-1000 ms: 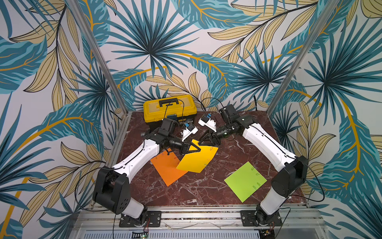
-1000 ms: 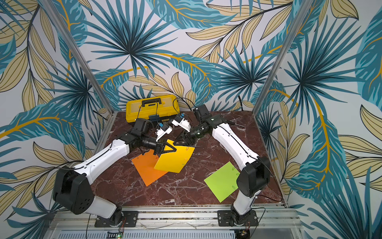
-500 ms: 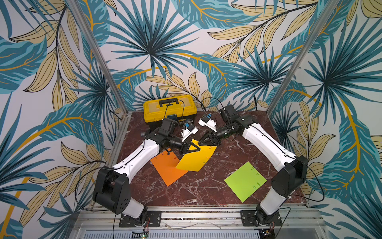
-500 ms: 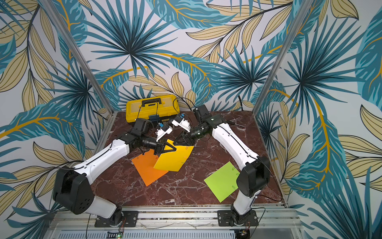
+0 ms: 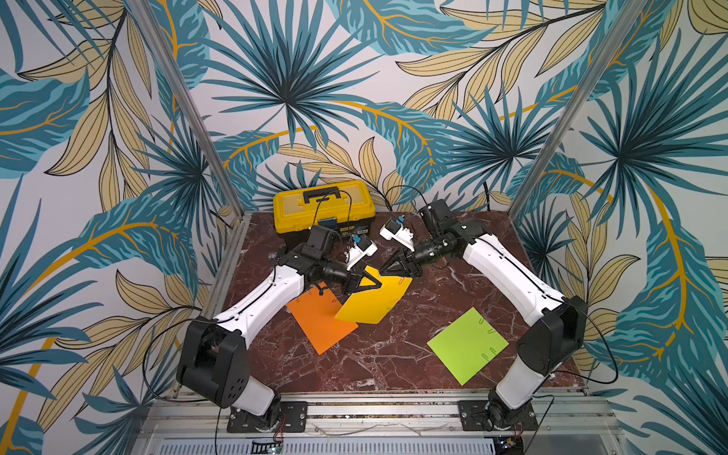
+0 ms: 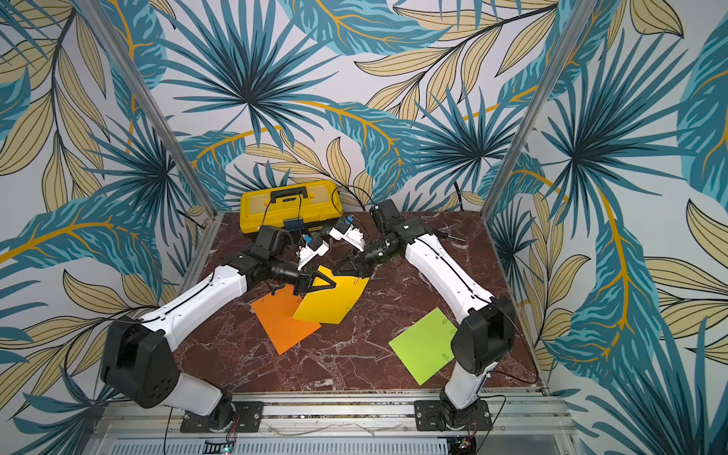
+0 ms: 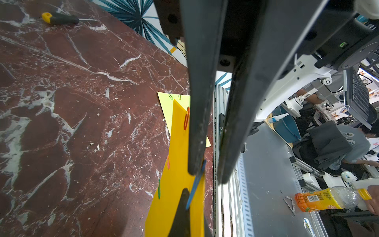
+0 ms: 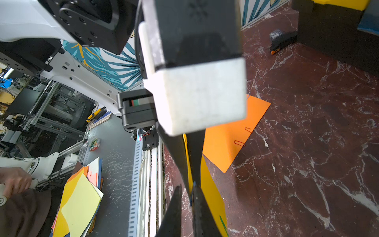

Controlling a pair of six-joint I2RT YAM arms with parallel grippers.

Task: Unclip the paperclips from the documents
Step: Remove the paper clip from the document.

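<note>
My left gripper [image 5: 379, 284] [image 7: 194, 205] is shut on the yellow document [image 5: 374, 305] [image 6: 335, 301] and holds its far corner up off the table. My right gripper [image 5: 381, 272] [image 8: 187, 187] faces it at that raised edge. Its jaws are open only a narrow gap around a blue paperclip [image 7: 195, 182] [image 8: 192, 200], which touches one finger. Red [image 7: 186, 119] and green [image 7: 159, 188] clips sit on the yellow sheet. The orange document [image 5: 319, 325] [image 8: 229, 133] lies partly under it with red clips [image 8: 239, 143]. The lime document [image 5: 467, 344] carries green clips [image 5: 492, 330].
A yellow-and-black toolbox [image 5: 323, 208] stands at the back, just behind both wrists. A yellow-handled screwdriver [image 7: 59, 19] lies on the marble at the far right. A small black item [image 8: 283, 41] lies by the toolbox. A metal rail [image 5: 354, 405] runs along the table's front edge.
My right gripper's jaws have narrowed around the blue paperclip at the yellow sheet's edge. The left gripper still holds the lifted corner; both arms have barely moved.
</note>
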